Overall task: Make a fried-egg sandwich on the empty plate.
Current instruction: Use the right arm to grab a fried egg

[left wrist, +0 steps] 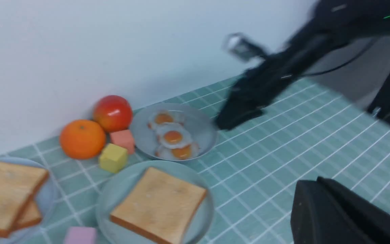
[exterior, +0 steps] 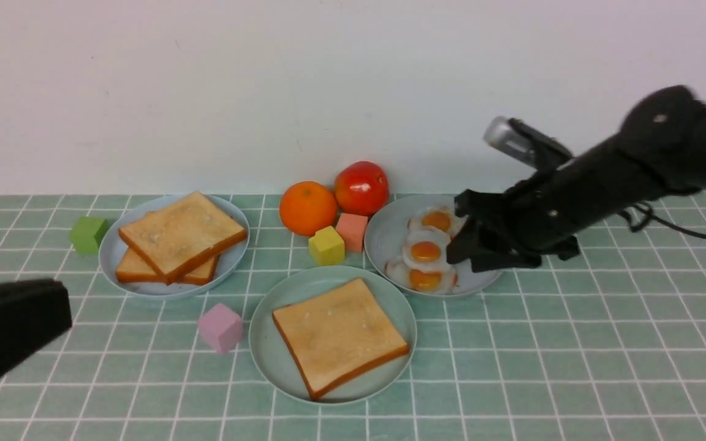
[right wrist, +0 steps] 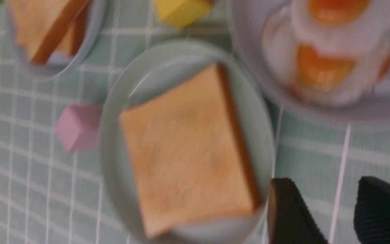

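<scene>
The empty plate [exterior: 264,352], pale mint green, sits front centre and carries one golden toast slice [exterior: 339,334]; both also show in the right wrist view, plate [right wrist: 168,57] and toast [right wrist: 185,149]. No stacked fried-egg sandwich is in view. Three fried eggs [exterior: 425,252] lie on a grey plate [exterior: 383,239] behind it to the right. My right gripper [exterior: 460,236] hangs open at that plate's right side, next to the eggs, with nothing between its fingers [right wrist: 320,183]. My left gripper [exterior: 62,300] is shut and holds nothing, low at the left [left wrist: 308,184].
A light-blue plate [exterior: 108,251] at the back left holds two stacked toast slices [exterior: 181,233]. An orange [exterior: 307,208], a red fruit [exterior: 361,187], and yellow [exterior: 326,245] and salmon [exterior: 352,231] cubes stand between the plates. A pink cube [exterior: 220,327] and green cube [exterior: 88,234] lie left.
</scene>
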